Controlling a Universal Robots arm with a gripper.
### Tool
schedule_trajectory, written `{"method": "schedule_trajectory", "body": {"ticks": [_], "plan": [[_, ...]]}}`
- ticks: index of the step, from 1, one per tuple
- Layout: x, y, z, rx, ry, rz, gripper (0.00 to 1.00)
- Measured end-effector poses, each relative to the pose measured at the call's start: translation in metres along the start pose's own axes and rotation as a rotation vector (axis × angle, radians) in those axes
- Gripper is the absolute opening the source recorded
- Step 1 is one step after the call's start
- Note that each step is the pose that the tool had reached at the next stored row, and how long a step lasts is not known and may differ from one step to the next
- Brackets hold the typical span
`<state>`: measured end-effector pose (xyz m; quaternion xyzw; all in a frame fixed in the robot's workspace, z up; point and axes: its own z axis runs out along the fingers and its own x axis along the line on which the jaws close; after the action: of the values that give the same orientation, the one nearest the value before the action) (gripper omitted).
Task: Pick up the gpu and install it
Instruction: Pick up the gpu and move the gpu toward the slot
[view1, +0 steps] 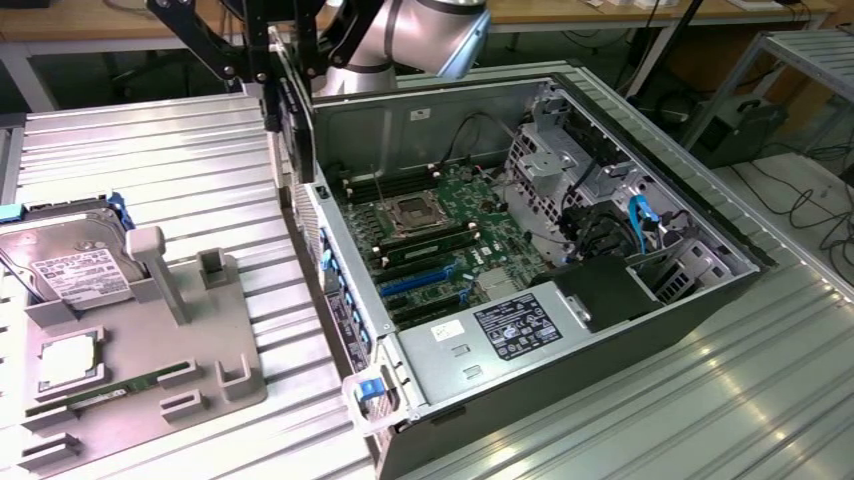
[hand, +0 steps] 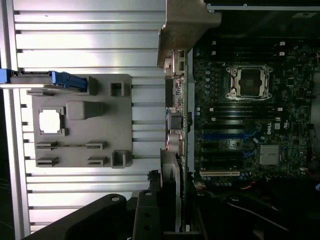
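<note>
My gripper (view1: 274, 72) hangs at the back of the exterior view, above the open computer case's (view1: 350, 335) wall on that view's left. It is shut on the gpu (view1: 276, 112), which hangs edge-on as a thin vertical card. In the wrist view, the gpu (hand: 171, 172) shows its ribbed grey cooler and thin edge between my black fingers (hand: 147, 217), over the case wall beside the motherboard (hand: 240, 125). The blue expansion slots (hand: 225, 136) lie on the board beside the card's edge. In the exterior view, the motherboard (view1: 441, 225) and its blue slots (view1: 424, 283) lie below the card, toward that view's right.
A grey fixture tray (view1: 247, 385) on the exterior view's left holds a hard drive (view1: 74, 265), a processor (view1: 67, 360) and a memory stick (view1: 118, 393); its two upright card holders (view1: 214, 268) stand empty. A power supply (view1: 514, 328) and drive cage (view1: 547, 150) crowd the case.
</note>
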<state>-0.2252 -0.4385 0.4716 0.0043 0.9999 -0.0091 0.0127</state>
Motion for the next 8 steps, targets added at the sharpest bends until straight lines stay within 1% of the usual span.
{"method": "schedule_trajectory", "body": {"ticks": [8], "plan": [[-0.0063, 0.0001, 0.0001, 0.0, 0.0, 0.0, 0.28]]}}
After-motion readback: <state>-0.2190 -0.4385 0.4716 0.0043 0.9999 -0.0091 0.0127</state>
